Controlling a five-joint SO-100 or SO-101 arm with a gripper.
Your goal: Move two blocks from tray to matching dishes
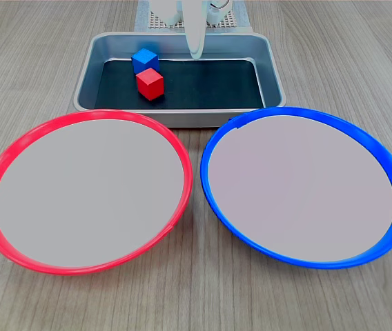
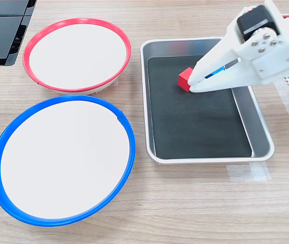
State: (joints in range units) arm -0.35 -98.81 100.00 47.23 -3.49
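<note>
No writing is legible on tray, blocks or dishes.

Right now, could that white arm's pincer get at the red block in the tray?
Probably yes. The pincer hangs over the tray, its tip beside the red block. Nothing covers the block; only the blue block sits close behind it, which might crowd the grab.
</note>
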